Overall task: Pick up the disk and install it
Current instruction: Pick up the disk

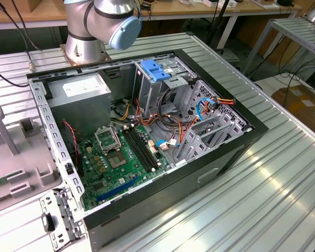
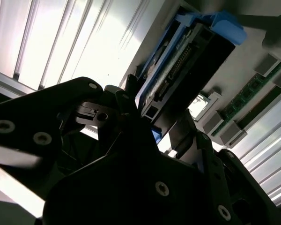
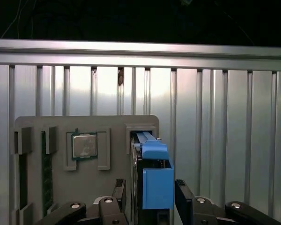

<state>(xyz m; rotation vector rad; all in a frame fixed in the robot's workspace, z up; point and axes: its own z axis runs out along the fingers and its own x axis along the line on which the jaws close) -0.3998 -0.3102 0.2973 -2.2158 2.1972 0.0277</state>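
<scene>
First wrist view: we see the gripper (image 3: 150, 190) spread open astride the disk (image 3: 155, 180), one finger just beside each broad face. The disk stands on edge in the grey tray (image 3: 37, 126) on the tabletop (image 3: 225, 140), its long axis pointing straight at the gripper.

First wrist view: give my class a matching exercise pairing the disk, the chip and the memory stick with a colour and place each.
All three sit in the grey holder.

Column 1
1. disk
2. chip
3. memory stick

Column 2
A. green, lying in a long narrow groove
B. silver, flat in a square recess
C. blue-capped, standing on edge in a slot

Pairs: 1-C, 2-B, 3-A
</scene>
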